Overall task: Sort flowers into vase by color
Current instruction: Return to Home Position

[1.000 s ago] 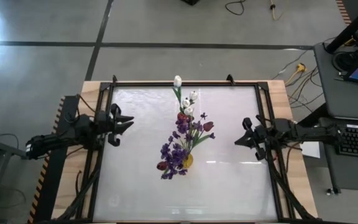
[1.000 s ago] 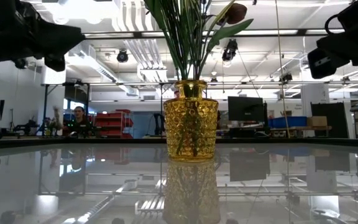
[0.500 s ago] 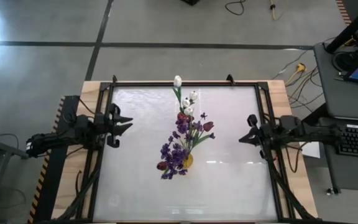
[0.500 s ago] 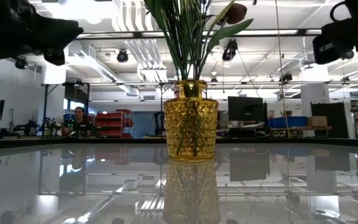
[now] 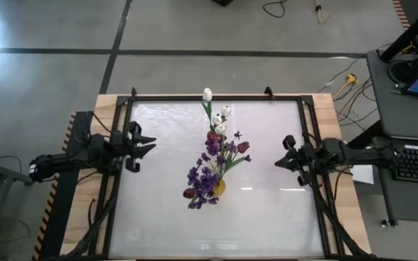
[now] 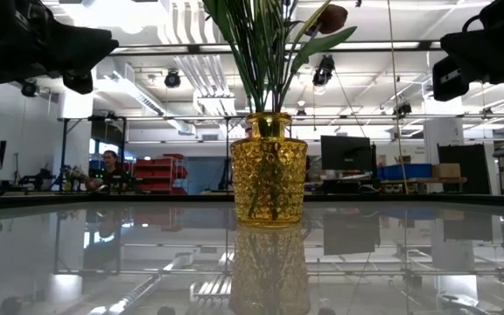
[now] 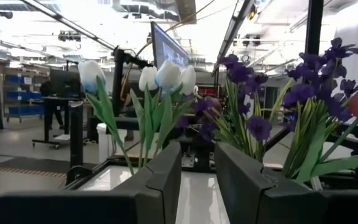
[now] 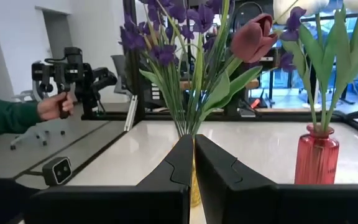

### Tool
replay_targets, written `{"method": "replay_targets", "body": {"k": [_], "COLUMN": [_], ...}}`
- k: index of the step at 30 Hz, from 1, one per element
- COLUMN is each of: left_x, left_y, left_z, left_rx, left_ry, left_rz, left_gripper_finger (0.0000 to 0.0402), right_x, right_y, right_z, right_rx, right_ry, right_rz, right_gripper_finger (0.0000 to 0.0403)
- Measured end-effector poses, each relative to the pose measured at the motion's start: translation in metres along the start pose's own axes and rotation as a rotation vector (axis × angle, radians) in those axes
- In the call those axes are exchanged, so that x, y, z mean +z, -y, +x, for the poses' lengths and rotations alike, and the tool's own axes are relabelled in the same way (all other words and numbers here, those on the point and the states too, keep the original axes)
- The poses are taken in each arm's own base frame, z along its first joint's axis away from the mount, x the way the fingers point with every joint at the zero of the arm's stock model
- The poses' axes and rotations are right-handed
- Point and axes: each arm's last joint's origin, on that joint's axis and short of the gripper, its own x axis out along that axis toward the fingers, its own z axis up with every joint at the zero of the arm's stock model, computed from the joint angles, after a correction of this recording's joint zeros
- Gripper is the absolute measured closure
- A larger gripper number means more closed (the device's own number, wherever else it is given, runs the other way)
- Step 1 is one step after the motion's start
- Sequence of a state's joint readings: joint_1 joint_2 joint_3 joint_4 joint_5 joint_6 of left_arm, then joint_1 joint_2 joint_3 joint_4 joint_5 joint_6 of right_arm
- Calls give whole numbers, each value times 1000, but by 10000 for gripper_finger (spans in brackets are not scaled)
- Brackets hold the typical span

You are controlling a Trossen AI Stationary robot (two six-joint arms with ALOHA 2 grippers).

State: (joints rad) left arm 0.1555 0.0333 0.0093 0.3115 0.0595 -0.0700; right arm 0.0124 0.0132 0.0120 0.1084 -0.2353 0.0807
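Purple flowers (image 5: 206, 177) and a red tulip (image 5: 242, 146) stood in the yellow vase (image 6: 269, 168) at the middle of the surface (image 5: 165, 210), with white tulips (image 5: 216, 116) in a red vase (image 8: 316, 155) behind. The left end effector (image 5: 145, 145) hung at the left, slightly parted and empty. The right end effector (image 5: 281, 154) hung at the right, closed on nothing.

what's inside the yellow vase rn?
Green stems rise from the mouth of the yellow vase, carrying purple blooms and a dark red tulip. Its textured wall hides how the stem ends sit inside. The white tulips stand in a separate red vase.
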Motion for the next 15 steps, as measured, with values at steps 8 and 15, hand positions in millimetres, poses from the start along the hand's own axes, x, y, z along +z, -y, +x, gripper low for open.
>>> {"method": "replay_targets", "body": {"k": [8, 15], "left_x": [-7, -9], "left_y": [-1, -1], "left_z": [3, 5], "left_rx": [8, 10], "left_ry": [-73, -91], "left_rz": [-60, -54], "left_gripper_finger": [316, 316], "right_x": [0, -2], "right_y": [0, 0], "right_z": [0, 1], "right_rx": [-1, -5], "right_ry": [-2, -16], "right_rz": [-13, -37], "right_gripper_finger": [393, 393]}}
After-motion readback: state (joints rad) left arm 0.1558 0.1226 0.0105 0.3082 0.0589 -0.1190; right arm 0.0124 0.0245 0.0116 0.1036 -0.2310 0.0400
